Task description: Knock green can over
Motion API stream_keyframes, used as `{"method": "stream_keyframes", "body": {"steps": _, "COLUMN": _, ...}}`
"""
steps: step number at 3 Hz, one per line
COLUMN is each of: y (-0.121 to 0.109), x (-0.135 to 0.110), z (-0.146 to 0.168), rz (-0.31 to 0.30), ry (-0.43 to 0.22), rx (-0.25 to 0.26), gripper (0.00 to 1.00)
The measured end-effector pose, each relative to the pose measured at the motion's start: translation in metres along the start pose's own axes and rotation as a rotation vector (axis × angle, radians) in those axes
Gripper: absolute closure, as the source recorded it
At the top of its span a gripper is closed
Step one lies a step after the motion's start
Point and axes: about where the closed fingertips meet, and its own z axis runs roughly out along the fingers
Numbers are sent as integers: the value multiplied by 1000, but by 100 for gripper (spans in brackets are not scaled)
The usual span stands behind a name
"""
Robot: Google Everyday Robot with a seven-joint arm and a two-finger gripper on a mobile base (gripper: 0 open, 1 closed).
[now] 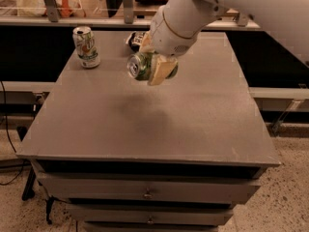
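Observation:
The green can point(140, 65) is held on its side in my gripper point(153, 66), above the grey table point(145, 120), its silver top facing left toward the camera. The gripper's tan fingers point(161, 70) are shut around the can's body. The white arm reaches in from the upper right. The can hangs over the back middle of the table, casting a faint shadow below it.
A white can with green and orange markings point(87, 47) stands upright at the table's back left. A dark crumpled bag point(136, 40) lies at the back, partly behind the arm. Drawers sit under the tabletop. A shelf runs behind the table.

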Motion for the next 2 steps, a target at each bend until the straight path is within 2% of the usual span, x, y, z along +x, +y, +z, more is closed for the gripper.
{"method": "stream_keyframes", "body": {"steps": 1, "y": 6, "x": 17, "z": 21, "rz": -79, "ry": 140, "rx": -99, "gripper": 100}}
{"method": "stream_keyframes", "body": {"steps": 2, "y": 14, "x": 34, "z": 45, "rz": -109, "ry": 236, "rx": -197, "gripper": 100}}
